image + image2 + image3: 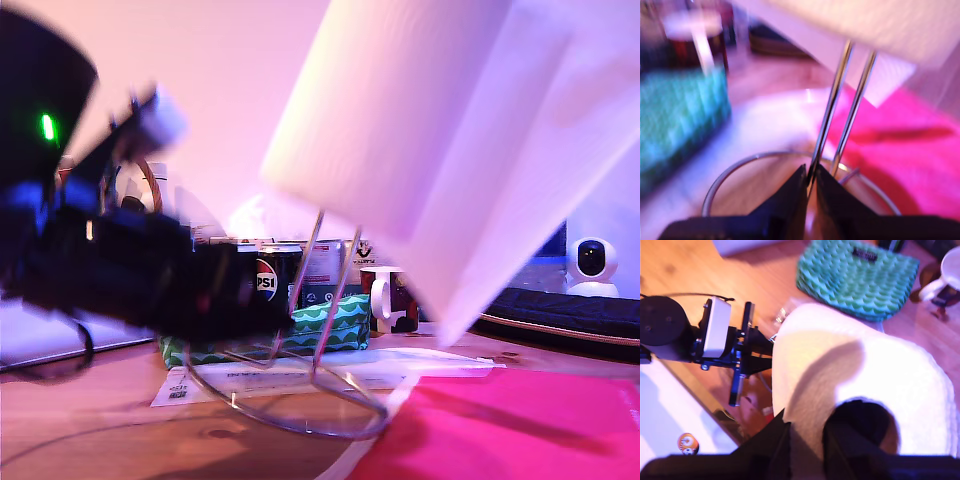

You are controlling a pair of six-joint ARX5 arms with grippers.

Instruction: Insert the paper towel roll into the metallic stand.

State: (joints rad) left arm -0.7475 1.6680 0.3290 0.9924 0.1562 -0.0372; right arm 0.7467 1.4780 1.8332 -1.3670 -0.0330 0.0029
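Paper towel roll (420, 130) fills the near foreground of the exterior view, held aloft and tilted, its lower end just over the top of the metallic stand (320, 330), whose twin rods run up to, and perhaps just into, its underside. The second gripper (807, 440) holds the roll from above, one finger (852, 432) sunk in the core hole and the other outside the wall, clamped on the paper. The roll's long axis leans toward the exterior view's upper right while the rods lean the same way, so the coming move looks like sliding the core down along that lean. Lower, the first gripper (810, 187) is closed on one rod near the ring base, steadying the stand; blur makes the pinch uncertain. Its arm reaches in low from the exterior view's left.
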